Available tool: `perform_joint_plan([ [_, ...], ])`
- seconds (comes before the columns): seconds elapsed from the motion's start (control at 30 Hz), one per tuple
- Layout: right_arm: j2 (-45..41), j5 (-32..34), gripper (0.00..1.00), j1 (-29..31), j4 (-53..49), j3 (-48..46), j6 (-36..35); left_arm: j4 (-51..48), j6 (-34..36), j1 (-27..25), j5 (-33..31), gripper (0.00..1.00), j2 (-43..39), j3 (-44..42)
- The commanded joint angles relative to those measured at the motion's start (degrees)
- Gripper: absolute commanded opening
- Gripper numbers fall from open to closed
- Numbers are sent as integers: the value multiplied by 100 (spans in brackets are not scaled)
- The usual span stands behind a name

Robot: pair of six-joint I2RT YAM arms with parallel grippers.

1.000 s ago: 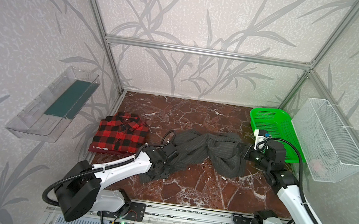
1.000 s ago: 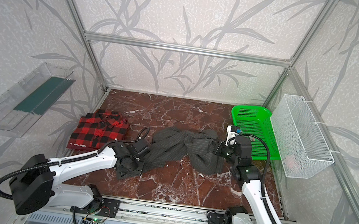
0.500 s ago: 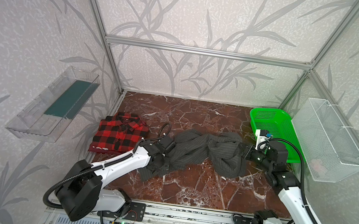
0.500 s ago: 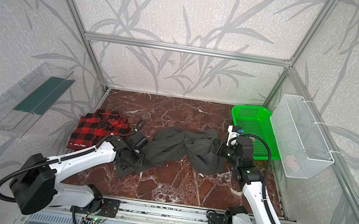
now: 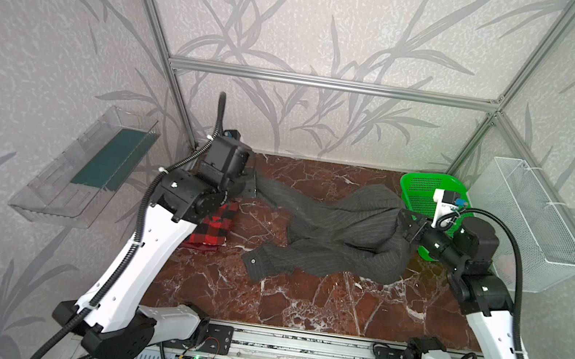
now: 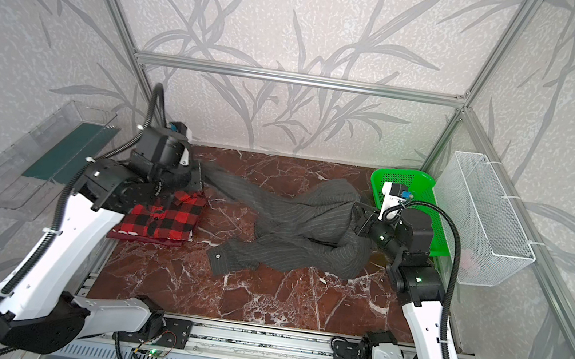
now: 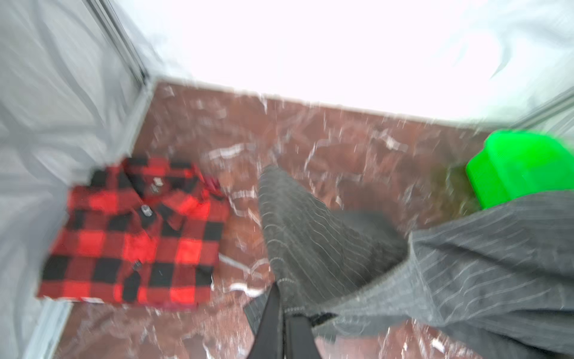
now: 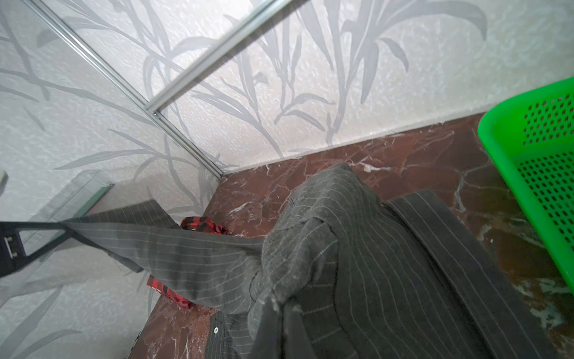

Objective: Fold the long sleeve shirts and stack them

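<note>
1. In both top views, the left gripper [image 5: 254, 187] [image 6: 200, 179] has risen from the shirt's near-left edge to the back-left corner. Its jaws are together on a strip of the charcoal shirt [image 5: 339, 233], which now stretches from that gripper to the heap mid-tabletop [image 5: 299, 304]. The right gripper [image 5: 403, 220] stays clamped on the shirt's right end, beside the green basket [image 5: 425, 192]. The plaid shirt [image 5: 212, 229] lies folded at the left as before, partly under the left arm.
2. The left wrist view is blurred. The gripper's fingers [image 7: 273, 323] are pressed together on charcoal cloth, with the plaid shirt [image 7: 133, 236] flat beside it.
3. In the right wrist view, the right gripper [image 8: 279, 323] pinches bunched charcoal cloth [image 8: 357, 264], and a sleeve runs taut to the left gripper [image 8: 66, 228].
</note>
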Motion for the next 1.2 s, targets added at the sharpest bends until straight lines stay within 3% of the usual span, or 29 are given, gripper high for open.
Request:
perform_joint_plan([
  [0.0, -245, -234, 0, -19, -200, 438, -108, -931, 411, 18, -647, 0, 180, 1147],
  [0.2, -426, -678, 0, -19, -433, 1122, -207, -1140, 624, -67, -847, 0, 445, 3062],
  [0.27, -406, -822, 0, -19, -520, 1353, -100, -942, 671, -86, -872, 0, 335, 3090],
  [0.37, -477, -262, 0, -23, -1008, 1515, -28, -818, 653, -96, -590, 0, 359, 2981],
  [0.5, -473, -62, 0, -24, -1204, 1191, 213, -619, 655, -129, -143, 0, 673, 2534],
  [0.7, -516, 467, 0, -28, -1571, 406, 653, -404, 823, -307, 141, 0, 1651, 2143],
  [0.83, -500, 842, 0, -35, -1781, -196, 721, -402, 941, -415, 143, 0, 2462, 2344],
  [1.03, -454, 709, 44, -32, -1795, -345, 94, -560, 1113, -899, 238, 0, 3150, 3163],
  [1.17, -399, 410, 62, 174, -1388, -54, -403, -970, 1080, -1236, 521, 0, 3564, 4080],
])
